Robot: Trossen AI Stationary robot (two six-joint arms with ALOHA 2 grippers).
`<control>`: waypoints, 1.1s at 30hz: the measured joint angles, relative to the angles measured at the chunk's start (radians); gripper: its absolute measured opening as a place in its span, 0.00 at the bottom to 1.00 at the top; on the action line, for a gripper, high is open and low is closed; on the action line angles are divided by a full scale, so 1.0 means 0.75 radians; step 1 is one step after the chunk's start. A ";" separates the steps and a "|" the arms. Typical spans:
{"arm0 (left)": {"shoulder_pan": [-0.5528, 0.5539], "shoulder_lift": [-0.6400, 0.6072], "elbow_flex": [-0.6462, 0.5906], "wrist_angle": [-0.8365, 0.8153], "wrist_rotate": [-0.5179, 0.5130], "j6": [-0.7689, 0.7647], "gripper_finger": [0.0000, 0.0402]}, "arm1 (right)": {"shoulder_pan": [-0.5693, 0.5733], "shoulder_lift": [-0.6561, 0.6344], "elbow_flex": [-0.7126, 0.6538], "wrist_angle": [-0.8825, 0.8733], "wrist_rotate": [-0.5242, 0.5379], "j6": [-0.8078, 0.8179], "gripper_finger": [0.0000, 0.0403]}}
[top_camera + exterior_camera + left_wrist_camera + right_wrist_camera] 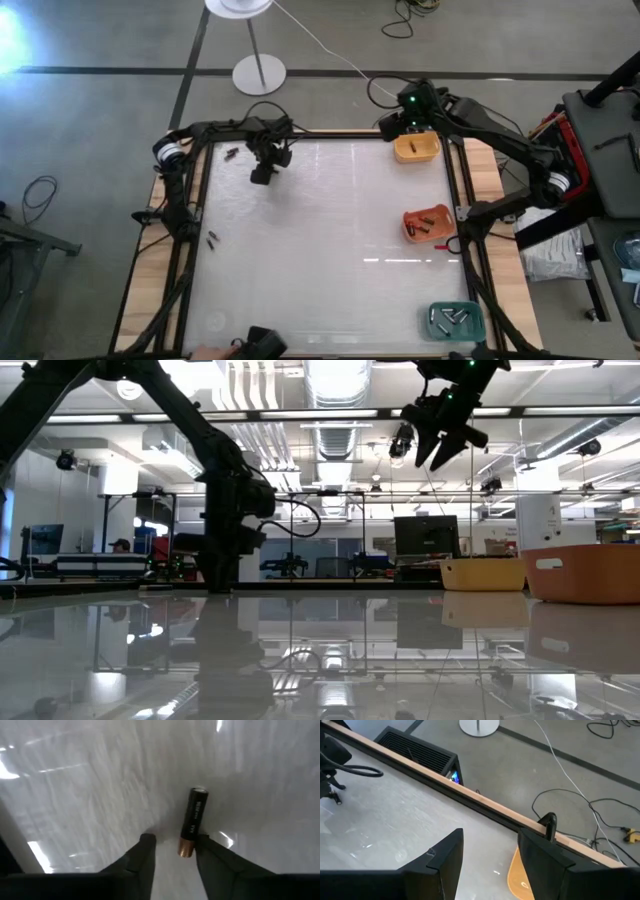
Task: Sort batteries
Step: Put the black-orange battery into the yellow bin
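Observation:
My left gripper [175, 847] is open and low over the far-left part of the table [263, 172]. A black battery with a copper end [192, 822] lies flat on the table, its copper end between the fingertips and close to one finger. Four more dark batteries lie loose on the table, two near the far-left corner [232, 153] and two by the left edge [212, 238]. My right gripper [487, 852] is open and raised above the yellow tray [416, 148]; the low view shows it high up [440, 435]. The orange tray [427, 223] holds dark batteries and the teal tray [455, 320] holds silvery ones. My left gripper comes from above with one finger on each side of the battery's copper end [185, 849]. That end lies right beside one fingertip [204, 845]; I cannot tell whether they touch. The battery lies flat on the table, pointing away from the fingers.
The three trays stand along the table's right edge. A black frame rail [190, 220] runs along the left side, close to the loose batteries. A dark object [262, 343] sits at the near edge. The glossy middle of the table [330, 230] has free room.

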 joint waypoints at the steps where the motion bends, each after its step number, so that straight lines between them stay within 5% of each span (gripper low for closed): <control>1: 0.000 0.010 0.010 -0.014 0.001 -0.002 0.27 | 0.000 0.005 0.000 0.000 0.000 -0.001 0.45; 9: 0.002 0.049 0.050 -0.052 0.040 -0.190 0.03 | 0.011 0.014 -0.001 0.034 -0.010 -0.052 0.45; 13: 0.006 0.042 0.085 -0.062 0.171 -0.312 0.04 | 0.011 0.021 -0.005 0.070 -0.027 -0.115 0.44; 16: -0.001 0.003 0.165 -0.037 0.397 -0.417 0.02 | 0.010 0.046 -0.033 0.125 -0.202 -0.170 0.45; 21: 0.001 -0.068 0.347 0.050 0.810 -0.626 0.02 | 0.034 0.072 -0.125 0.390 -0.587 -0.245 0.48; 24: -0.009 -0.088 0.489 0.134 0.946 -0.755 0.01 | 0.054 0.101 -0.148 0.582 -0.660 -0.235 0.49; 33: -0.051 -0.082 0.887 0.263 1.024 -0.883 0.01 | 0.081 0.108 -0.112 1.197 -0.679 -0.145 0.45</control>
